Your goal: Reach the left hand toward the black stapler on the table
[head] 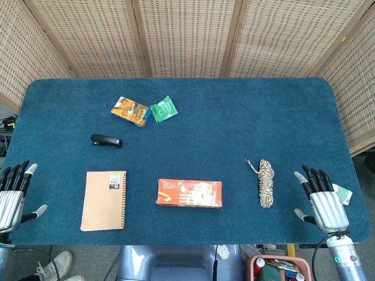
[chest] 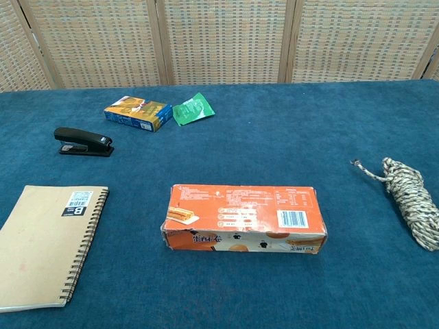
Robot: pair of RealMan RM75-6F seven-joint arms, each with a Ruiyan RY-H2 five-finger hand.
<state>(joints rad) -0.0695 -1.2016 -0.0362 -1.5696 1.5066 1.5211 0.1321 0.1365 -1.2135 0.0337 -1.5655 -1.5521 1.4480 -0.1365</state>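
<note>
Our left hand (head: 13, 196) hovers at the table's near left edge, about eight o'clock in the head view, fingers spread and pointing away from us, holding nothing; the chest view does not show it at all. Our right hand (head: 324, 202) sits likewise at the near right edge, about four o'clock, fingers apart and empty. The black stapler (head: 106, 140) lies well apart from the left hand, toward two o'clock from it, lengthwise across the table (head: 234, 129), with the spiral notebook (head: 104, 200) between the two and nearer to us. To reach well, we judge the hand should stay clear of the cloth, travel forward and inward above the notebook's far edge, and arrive over the stapler's long body with fingers kept apart. Beyond the stapler, toward one to two o'clock, lie an orange-and-blue box (head: 131, 112) and a green packet (head: 163, 109), which the reach should stop short of.
</note>
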